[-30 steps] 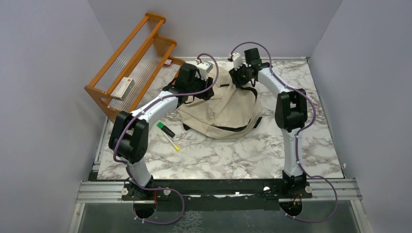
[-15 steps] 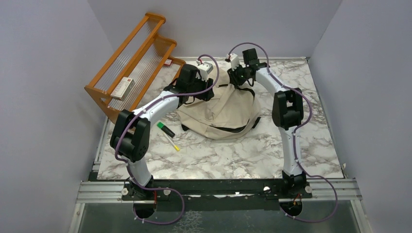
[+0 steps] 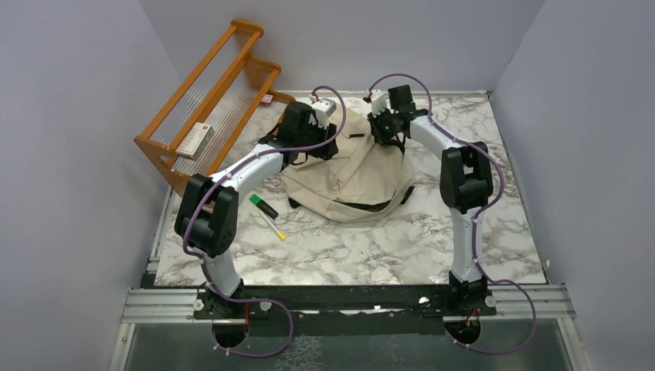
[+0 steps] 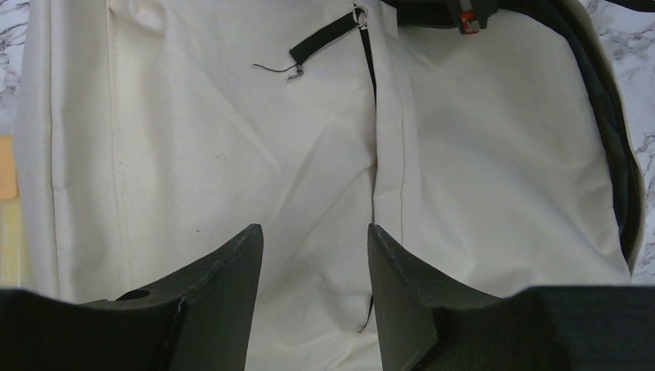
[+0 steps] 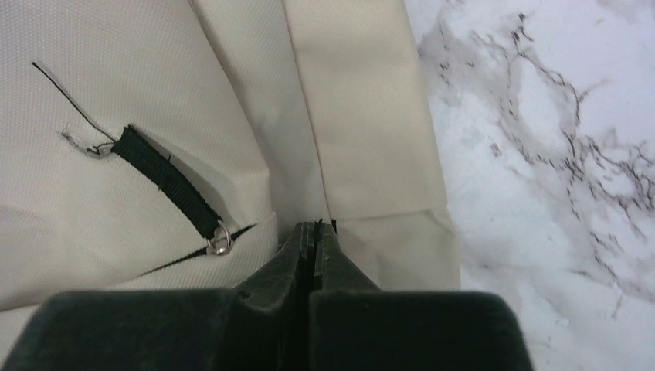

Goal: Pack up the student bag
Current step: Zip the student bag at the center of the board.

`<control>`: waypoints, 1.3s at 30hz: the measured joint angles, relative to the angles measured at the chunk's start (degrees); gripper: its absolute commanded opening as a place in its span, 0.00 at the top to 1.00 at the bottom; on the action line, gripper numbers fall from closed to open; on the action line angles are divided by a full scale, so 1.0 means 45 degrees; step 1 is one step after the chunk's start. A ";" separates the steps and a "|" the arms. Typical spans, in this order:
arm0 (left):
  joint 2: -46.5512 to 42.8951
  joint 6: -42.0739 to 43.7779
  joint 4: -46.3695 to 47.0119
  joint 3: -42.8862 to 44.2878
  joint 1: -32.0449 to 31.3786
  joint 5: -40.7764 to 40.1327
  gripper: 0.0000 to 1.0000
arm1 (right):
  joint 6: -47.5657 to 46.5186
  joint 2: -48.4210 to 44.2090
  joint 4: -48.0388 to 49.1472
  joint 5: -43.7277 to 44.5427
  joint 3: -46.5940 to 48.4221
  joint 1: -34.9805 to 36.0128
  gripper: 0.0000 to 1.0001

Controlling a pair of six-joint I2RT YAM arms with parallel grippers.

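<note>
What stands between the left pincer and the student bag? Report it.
Nothing visible does. The left pincer hangs open right over the student bag, with only bare cream canvas showing between its jaws.

Left arm jaws apart, right arm jaws together.

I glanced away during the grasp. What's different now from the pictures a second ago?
The right gripper closed, apparently pinching a fabric fold of the student bag, whose top has bunched up toward it. The left gripper stayed open over the bag, and the green marker stayed put.
</note>
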 measured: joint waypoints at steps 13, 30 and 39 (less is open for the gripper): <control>0.0000 0.0097 0.0165 0.0000 0.0083 0.0525 0.40 | 0.2599 -0.3065 0.2438 0.1491 -0.3143 0.0024 1.00; 0.1268 0.0865 0.3002 0.1919 0.0126 0.2749 0.37 | 0.4731 -0.4095 0.2093 0.1909 -0.2851 0.0024 1.00; 0.2977 0.3366 0.4192 0.2404 -0.0049 0.4964 0.34 | 0.6212 -0.4323 0.1836 0.1967 -0.2851 0.0015 0.99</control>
